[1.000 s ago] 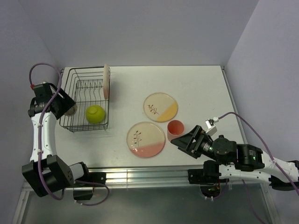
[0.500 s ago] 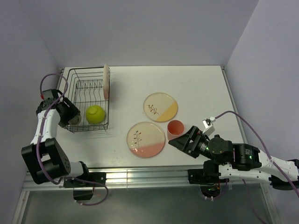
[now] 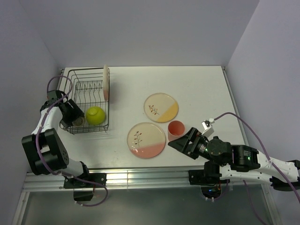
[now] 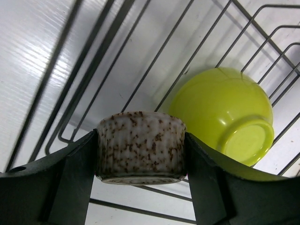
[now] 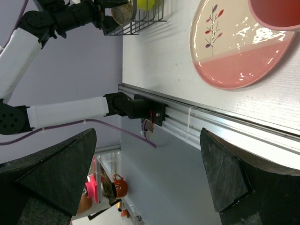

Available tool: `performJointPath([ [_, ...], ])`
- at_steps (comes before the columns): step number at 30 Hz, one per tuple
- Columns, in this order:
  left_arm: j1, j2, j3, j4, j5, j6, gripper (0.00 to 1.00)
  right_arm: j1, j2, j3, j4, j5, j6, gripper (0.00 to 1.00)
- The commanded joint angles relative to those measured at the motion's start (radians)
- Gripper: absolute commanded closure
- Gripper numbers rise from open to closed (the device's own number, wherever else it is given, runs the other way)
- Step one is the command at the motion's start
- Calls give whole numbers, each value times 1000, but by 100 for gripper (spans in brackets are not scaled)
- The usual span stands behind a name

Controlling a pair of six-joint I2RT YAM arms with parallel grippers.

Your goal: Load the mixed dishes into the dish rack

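Risk: speckled dish [image 4: 140, 147] clamped in left claw [image 4: 140, 154] above rack [image 3: 86, 101] wires, may knock green bowl [image 4: 225, 119] | right claw [image 5: 150, 173] wide apart, empty, lower right.

Rack [image 3: 89, 101] is sitting upper left on the bench [image 3: 197, 84], bowl [image 3: 95, 115] lying inside; two plates [image 3: 161, 107] and cup [image 3: 176, 128] are lying centre-right.

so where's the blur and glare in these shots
Left wrist view: the speckled dish between the left gripper's fingers is sharp, while rack wires nearer the lens are smeared. Right wrist view: white glare on the pink plate; dark blurry fingers fill the bottom corners. Top view: even light, soft shadows.
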Motion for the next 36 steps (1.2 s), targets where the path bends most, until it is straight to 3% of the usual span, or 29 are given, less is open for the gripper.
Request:
performJointPath([
  [1, 2, 23, -35, -18, 17, 12, 98, 0, 14, 7, 34, 26, -10, 2],
  [8, -3, 67, -30, -10, 17, 18, 65, 0, 100, 4, 51, 9, -16, 2],
  [11, -4, 67, -22, -13, 2, 14, 47, -2, 131, -15, 77, -1, -13, 2],
  [12, -3, 67, -21, -15, -3, 12, 24, -2, 144, -18, 86, -4, -11, 2],
  [13, -3, 64, -16, -16, -9, 7, 11, -2, 150, -22, 91, -4, -11, 2],
  [15, -4, 55, -15, -15, -21, 3, 1, 0, 166, -32, 95, -1, -10, 2],
  [29, -30, -158, 70, -84, -26, -106, 1, -5, 224, -127, 94, 42, 62, 2],
  [36, -62, -356, 48, -95, 6, -172, 1, -48, 334, -194, 204, -41, 33, 4],
])
